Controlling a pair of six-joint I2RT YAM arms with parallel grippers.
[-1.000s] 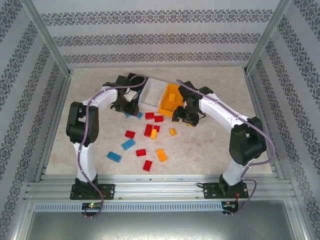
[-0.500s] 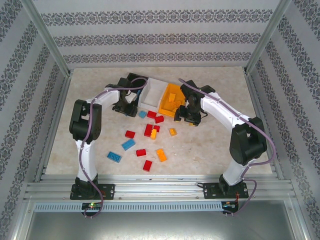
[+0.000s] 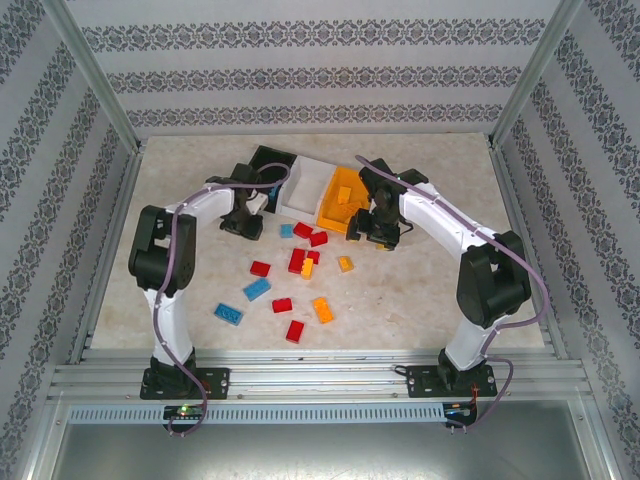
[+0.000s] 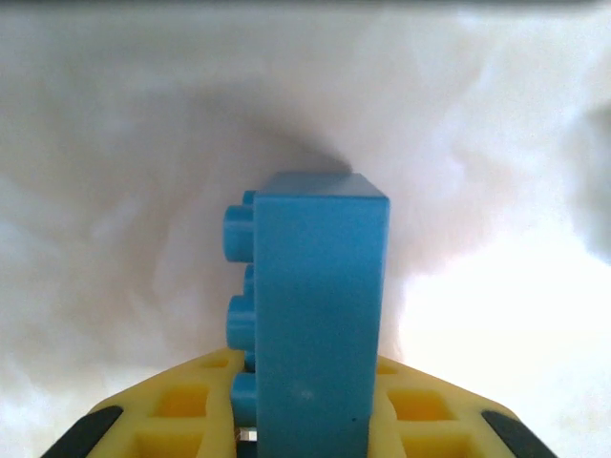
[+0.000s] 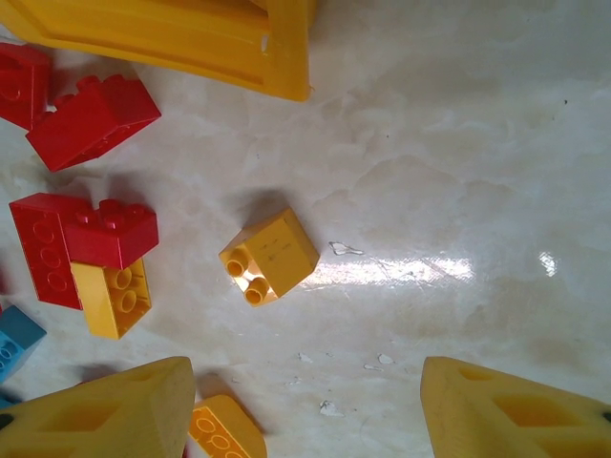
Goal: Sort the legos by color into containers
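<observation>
Pretty clearly a robotics lab test cell, not someone's home: the left pincer [image 3: 243, 218] and right pincer [image 3: 370, 230] sit boxed in by aluminium frame posts [image 3: 97, 75], with patterned wallpaper panels [image 3: 320, 75] behind them and out to either side. Below the pincers is a marble-look tabletop [image 3: 430, 290], and on the near side of them both arms [image 3: 172, 310] are bolted onto slotted metal rails [image 3: 320, 372], purple cables [image 3: 181, 255] trailing down.

Blue brick [image 4: 320, 315], clamped between left fingers [image 4: 172, 420]: smooth plastic, satin sheen. These fingers: matt yellow plastic. Tabletop [image 5: 458, 191] ahead of right fingers [image 5: 105, 415]: glossy, marbled, 1 glare streak. Orange bin [image 5: 239, 48] beyond: shiny plastic.
</observation>
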